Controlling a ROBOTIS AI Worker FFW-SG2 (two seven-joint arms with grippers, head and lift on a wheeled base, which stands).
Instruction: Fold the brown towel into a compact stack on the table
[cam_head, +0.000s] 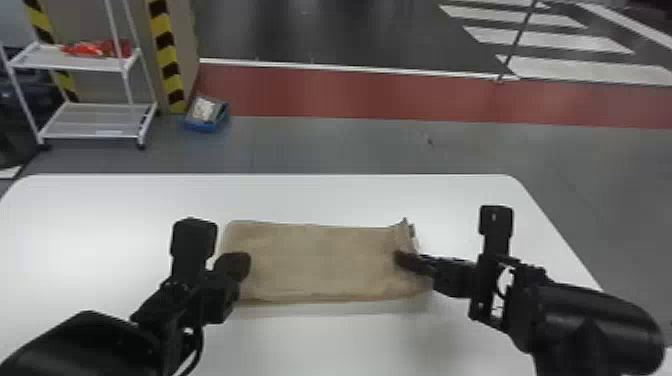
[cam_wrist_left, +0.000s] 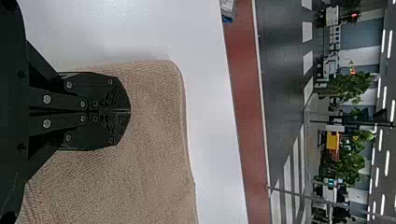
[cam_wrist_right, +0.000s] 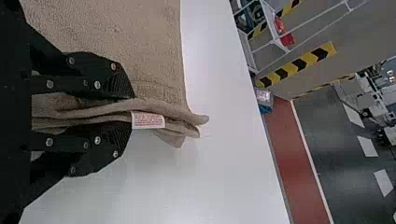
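Note:
The brown towel (cam_head: 320, 262) lies folded as a wide flat rectangle on the table. My left gripper (cam_head: 239, 264) is over its left end; in the left wrist view my left gripper (cam_wrist_left: 130, 111) is shut, its tips together above the cloth (cam_wrist_left: 154, 158). My right gripper (cam_head: 400, 257) is at the towel's right end. In the right wrist view my right gripper (cam_wrist_right: 130, 116) has several layers of the towel's edge (cam_wrist_right: 180, 112) between its fingers, with a white label (cam_wrist_right: 148, 120) sticking out beside the tips. That end of the towel is slightly raised and bunched.
The white table (cam_head: 350, 200) extends around the towel on all sides. Beyond its far edge, on the floor, stand a white shelf cart (cam_head: 90, 120) and a blue box (cam_head: 205, 117), both at the far left.

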